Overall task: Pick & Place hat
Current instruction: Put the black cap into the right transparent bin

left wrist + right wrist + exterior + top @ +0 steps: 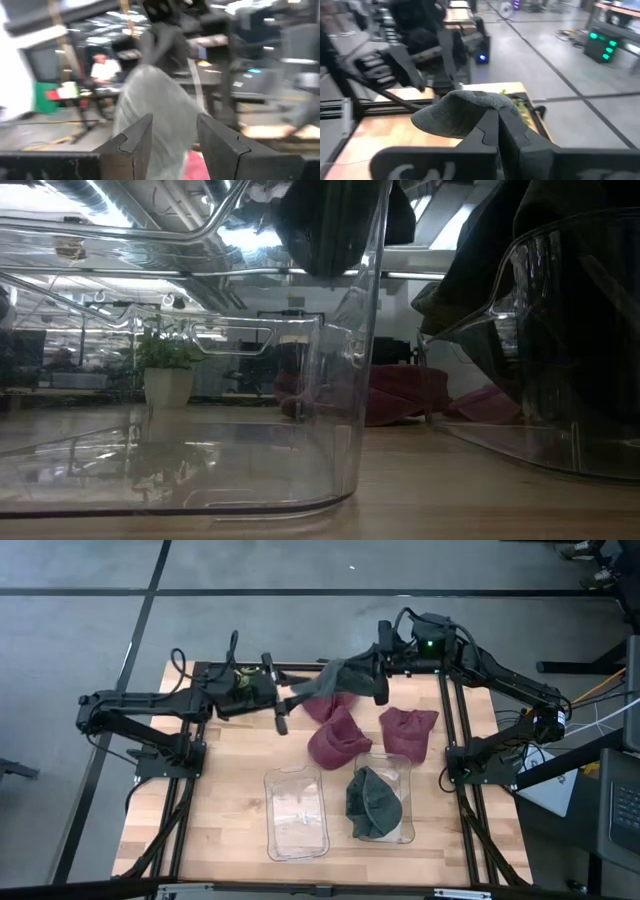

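1. Grey hat [325, 680] hangs in the air over the back of the table [230, 790], pinched in the right claw [378, 675], which is clamped tight on the fabric.
2. Left claw [280, 695] sits just beside the hat's free end, jaws spread, nothing held.
3. Looks like a mid-air handoff or a carry to a bin; can't tell which.
4. Below: three maroon hats [340, 737] on the table, a dark green hat [373, 802] already in the right clear bin [405, 830], left clear bin [296, 813] unfilled.
5. To do it well: keep the pinch firm, lift clear of the maroon pile, centre over the left bin before letting go.
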Robot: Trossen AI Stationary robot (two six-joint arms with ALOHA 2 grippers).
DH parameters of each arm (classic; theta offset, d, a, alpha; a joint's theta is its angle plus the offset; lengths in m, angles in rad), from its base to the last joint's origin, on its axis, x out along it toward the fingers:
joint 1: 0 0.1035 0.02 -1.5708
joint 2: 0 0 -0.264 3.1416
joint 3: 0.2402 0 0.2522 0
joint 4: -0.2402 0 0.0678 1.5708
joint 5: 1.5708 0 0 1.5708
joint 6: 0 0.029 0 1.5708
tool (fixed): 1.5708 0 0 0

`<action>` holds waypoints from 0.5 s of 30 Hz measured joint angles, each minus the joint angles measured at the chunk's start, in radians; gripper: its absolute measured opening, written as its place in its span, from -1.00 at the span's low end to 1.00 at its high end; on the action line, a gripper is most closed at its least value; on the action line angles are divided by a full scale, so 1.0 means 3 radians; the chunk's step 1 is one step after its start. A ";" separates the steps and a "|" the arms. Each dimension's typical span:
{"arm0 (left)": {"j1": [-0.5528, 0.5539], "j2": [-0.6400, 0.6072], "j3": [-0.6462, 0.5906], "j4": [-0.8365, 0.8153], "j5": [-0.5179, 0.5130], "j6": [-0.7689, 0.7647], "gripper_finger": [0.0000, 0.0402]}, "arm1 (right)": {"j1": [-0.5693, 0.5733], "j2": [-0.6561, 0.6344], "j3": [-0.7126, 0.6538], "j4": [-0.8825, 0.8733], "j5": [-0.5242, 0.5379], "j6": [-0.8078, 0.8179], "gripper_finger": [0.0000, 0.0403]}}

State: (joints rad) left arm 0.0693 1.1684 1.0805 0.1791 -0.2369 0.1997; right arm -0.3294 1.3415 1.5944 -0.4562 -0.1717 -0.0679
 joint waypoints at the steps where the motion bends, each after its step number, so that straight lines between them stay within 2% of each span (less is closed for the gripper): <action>1: -0.0035 0.0041 0.0026 0.0076 -0.0148 0.0032 -0.26 | 0.0000 0.0000 0.0000 -0.0021 0.0060 0.0018 -1.00; 3: -0.0096 0.0112 0.0067 0.0226 -0.0339 0.0124 -0.26 | 0.0000 0.0000 0.0000 -0.0065 0.0167 0.0025 -1.00; 5: -0.0154 0.0198 0.0128 0.0345 -0.0375 0.0234 -0.26 | 0.0000 0.0000 0.0000 -0.0140 0.0278 0.0025 -1.00; 8: -0.0222 0.0362 0.0260 0.0341 -0.0439 0.0335 -0.26 | 0.0000 0.0000 0.0000 -0.0248 0.0411 0.0024 -1.00; 15: -0.0296 0.0797 0.0545 0.0129 -0.0994 0.0342 -0.26 | 0.0000 0.0000 0.0000 -0.0412 0.0598 0.0012 -1.00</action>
State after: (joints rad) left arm -0.0194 1.4076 1.2441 0.2179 -0.5350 0.3023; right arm -0.3294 1.3415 1.5944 -0.5799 0.0078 -0.0644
